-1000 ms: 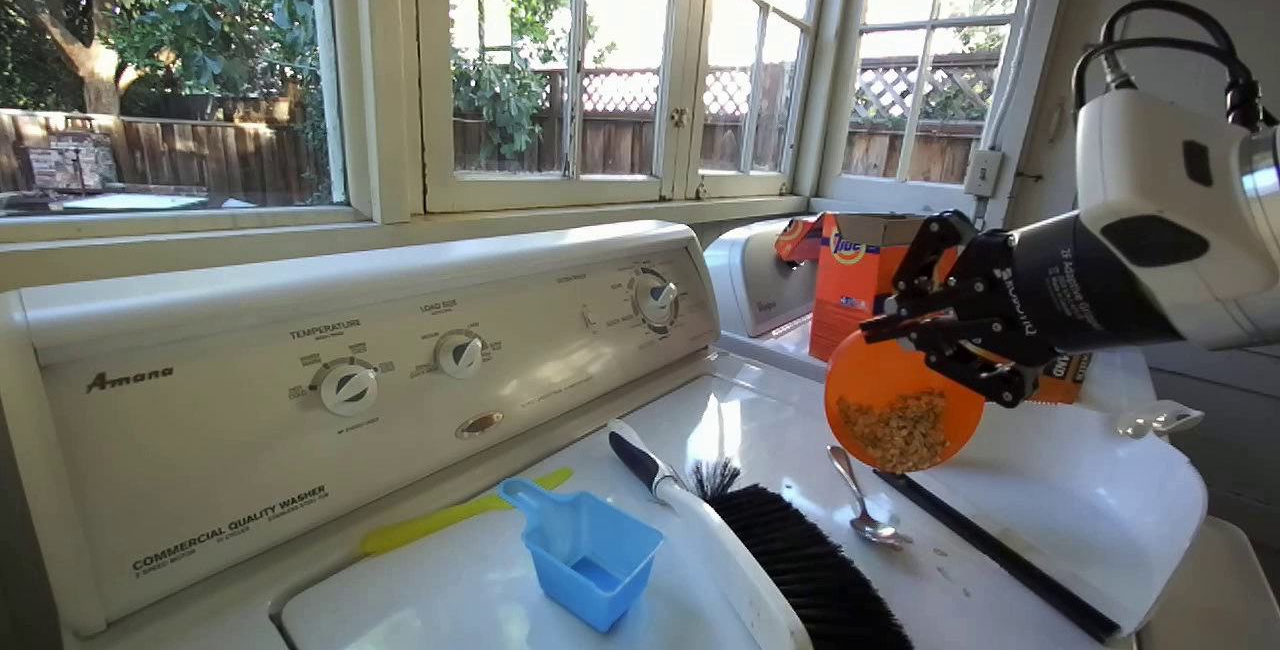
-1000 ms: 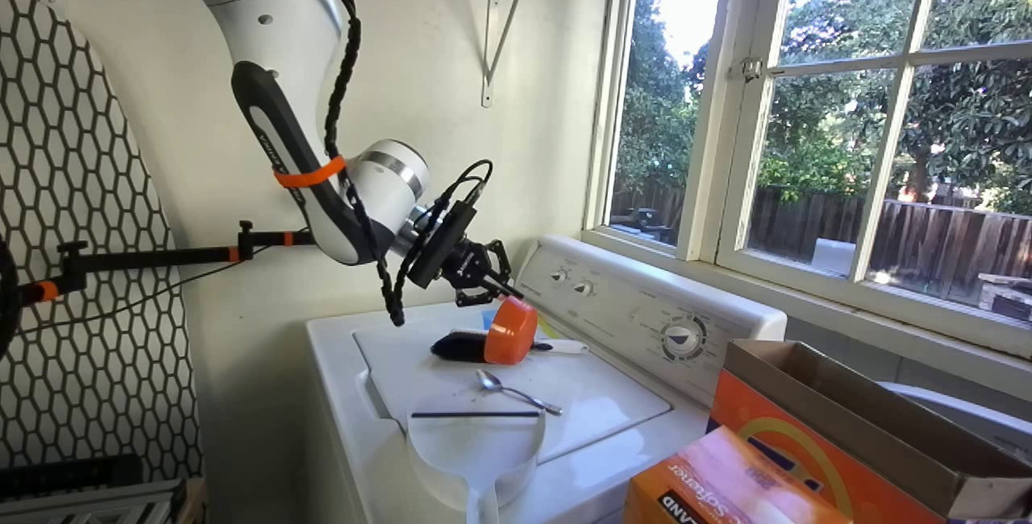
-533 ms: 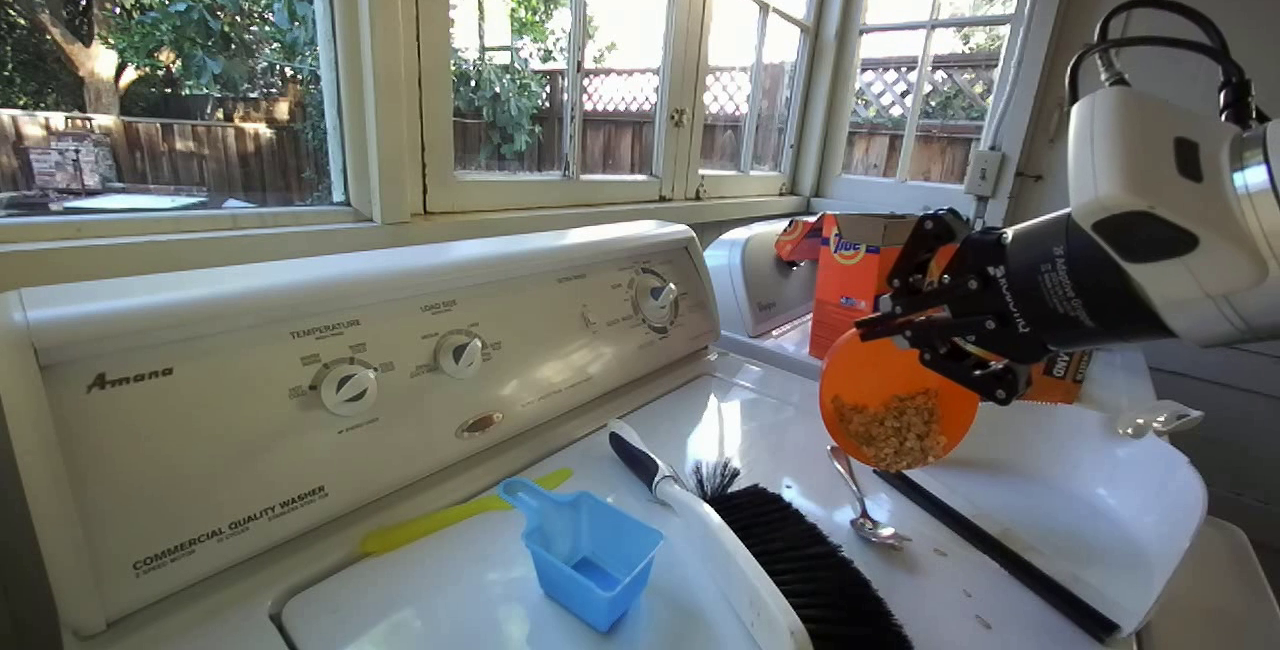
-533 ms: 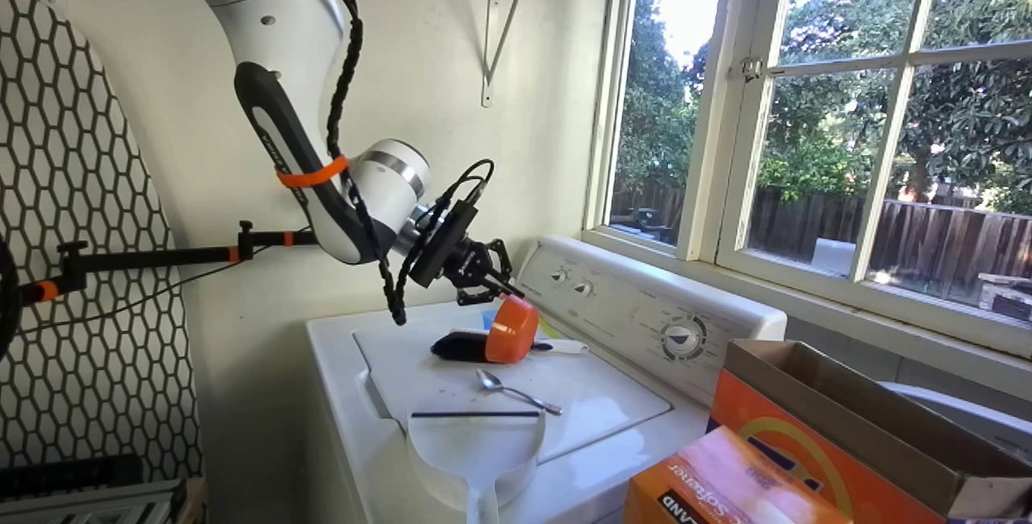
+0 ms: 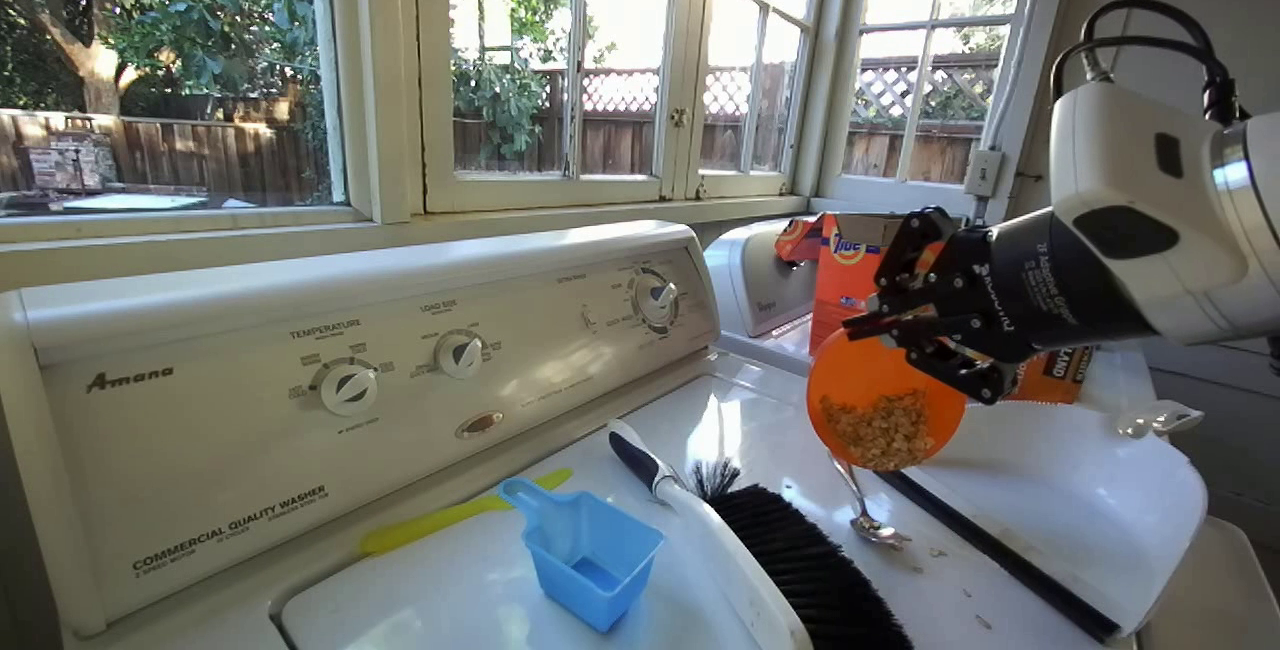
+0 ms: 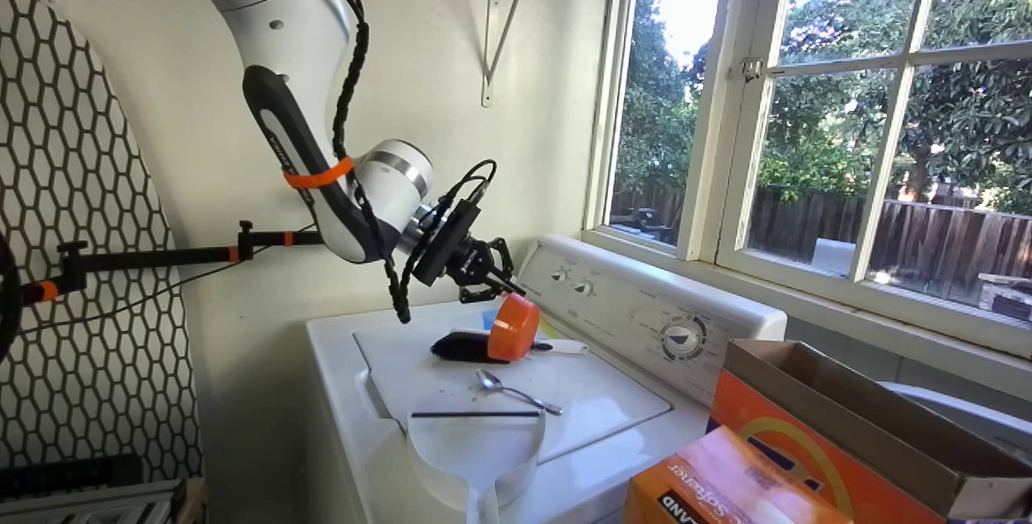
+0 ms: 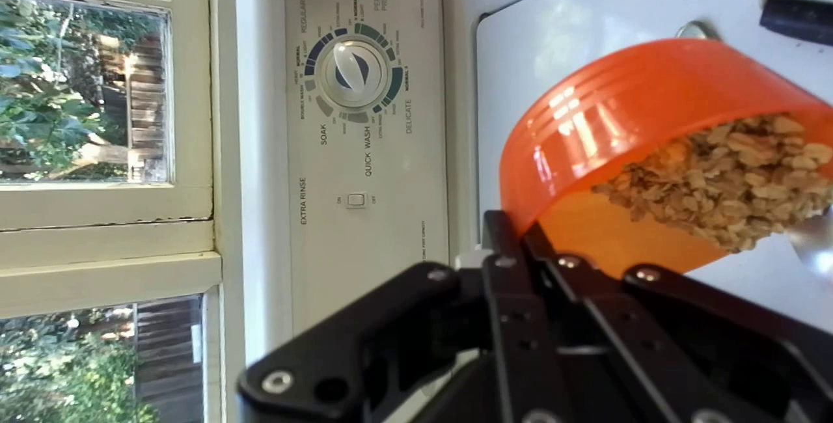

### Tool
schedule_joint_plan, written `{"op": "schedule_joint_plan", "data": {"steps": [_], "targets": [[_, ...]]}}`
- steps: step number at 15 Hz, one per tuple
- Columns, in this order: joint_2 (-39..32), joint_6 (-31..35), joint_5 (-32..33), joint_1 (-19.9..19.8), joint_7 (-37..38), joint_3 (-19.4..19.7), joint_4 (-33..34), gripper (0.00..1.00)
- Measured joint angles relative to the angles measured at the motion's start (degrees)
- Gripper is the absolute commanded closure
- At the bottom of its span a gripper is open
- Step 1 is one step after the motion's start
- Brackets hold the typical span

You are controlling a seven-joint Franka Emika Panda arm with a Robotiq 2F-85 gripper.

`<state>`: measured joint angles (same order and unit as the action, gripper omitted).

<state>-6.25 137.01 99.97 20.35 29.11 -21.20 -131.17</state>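
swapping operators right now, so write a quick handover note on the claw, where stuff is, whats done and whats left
Claw: shut on the rim of the orange bowl.
Things: bowl tilted over the washer lid, apparently clear of it, with flakes inside. Spoon and brush lie on the washer; dustpan near the spoon, blue scoop beside the brush.
Done: bowl gripped and tilted.
Left, as far as I can judge: bowl not yet emptied or set down; a few stray bits lie on the washer near the spoon.
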Motion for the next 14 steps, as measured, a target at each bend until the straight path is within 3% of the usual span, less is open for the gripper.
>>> {"op": "schedule_joint_plan", "data": {"steps": [14], "targets": [[-1.83, -1.45, 0.0, 0.48, -1.05, -0.27, 1.24, 0.99]]}}
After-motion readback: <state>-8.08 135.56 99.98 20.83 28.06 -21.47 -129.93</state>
